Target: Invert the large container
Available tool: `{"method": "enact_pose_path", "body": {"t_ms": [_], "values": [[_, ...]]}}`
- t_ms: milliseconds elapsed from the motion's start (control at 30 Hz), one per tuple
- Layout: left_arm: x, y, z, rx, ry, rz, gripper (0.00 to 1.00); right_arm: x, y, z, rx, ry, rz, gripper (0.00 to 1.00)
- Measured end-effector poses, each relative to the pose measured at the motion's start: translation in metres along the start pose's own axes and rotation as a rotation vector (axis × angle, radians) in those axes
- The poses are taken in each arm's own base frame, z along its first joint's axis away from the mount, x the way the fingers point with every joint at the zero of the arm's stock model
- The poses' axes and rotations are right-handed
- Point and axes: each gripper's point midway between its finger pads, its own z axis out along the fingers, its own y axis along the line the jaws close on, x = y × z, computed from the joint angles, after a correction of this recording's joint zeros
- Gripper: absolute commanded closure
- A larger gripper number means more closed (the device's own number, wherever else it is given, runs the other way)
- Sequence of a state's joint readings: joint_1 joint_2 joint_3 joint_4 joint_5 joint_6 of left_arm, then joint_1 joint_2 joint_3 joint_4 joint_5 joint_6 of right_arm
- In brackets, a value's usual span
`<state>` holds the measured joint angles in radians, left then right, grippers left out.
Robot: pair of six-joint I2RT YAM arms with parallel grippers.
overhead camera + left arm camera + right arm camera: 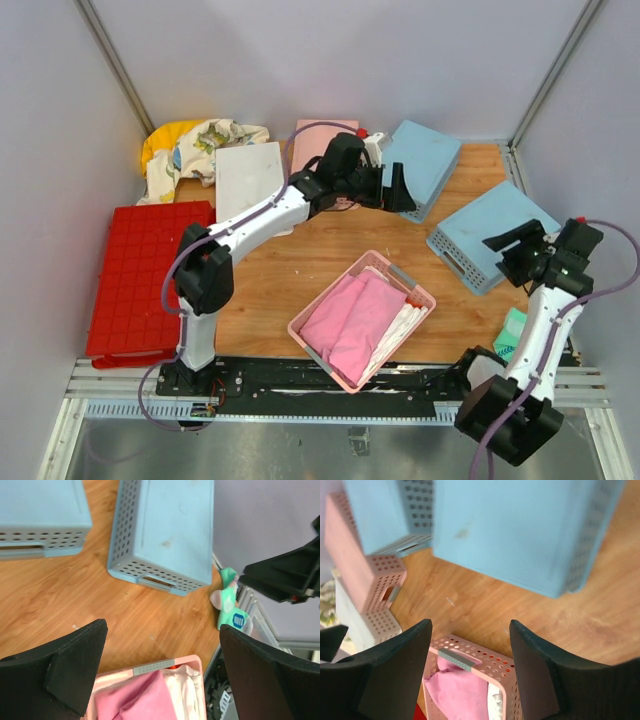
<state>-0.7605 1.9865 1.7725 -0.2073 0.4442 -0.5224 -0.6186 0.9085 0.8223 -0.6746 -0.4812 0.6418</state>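
The large red container lies at the left edge of the table with its square-grid ribbed underside facing up. It is out of the left wrist view, but a bit of it shows at the bottom left of the right wrist view. My left gripper is open and empty. It hovers far from the red container, over the back middle of the table by a light-blue basket. In the left wrist view its jaws stand wide apart with the pink basket and its pink cloth between them. My right gripper is open and empty at the right, beside the other light-blue basket. In the right wrist view its jaws stand apart.
Two overturned light-blue baskets lie at back right. A pink basket with pink cloth sits at front middle. An overturned white bin, a pink bin and crumpled cloth lie at back. A green item lies at front right.
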Motion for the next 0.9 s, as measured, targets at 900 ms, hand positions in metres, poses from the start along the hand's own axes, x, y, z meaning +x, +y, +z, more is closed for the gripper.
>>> {"method": "enact_pose_path", "body": {"t_ms": [900], "values": [[0.008,0.074,-0.27,-0.686,-0.529,0.142,0.01,-0.025,0.163,-0.022,-0.082,-0.318,-0.915,0.22]]}}
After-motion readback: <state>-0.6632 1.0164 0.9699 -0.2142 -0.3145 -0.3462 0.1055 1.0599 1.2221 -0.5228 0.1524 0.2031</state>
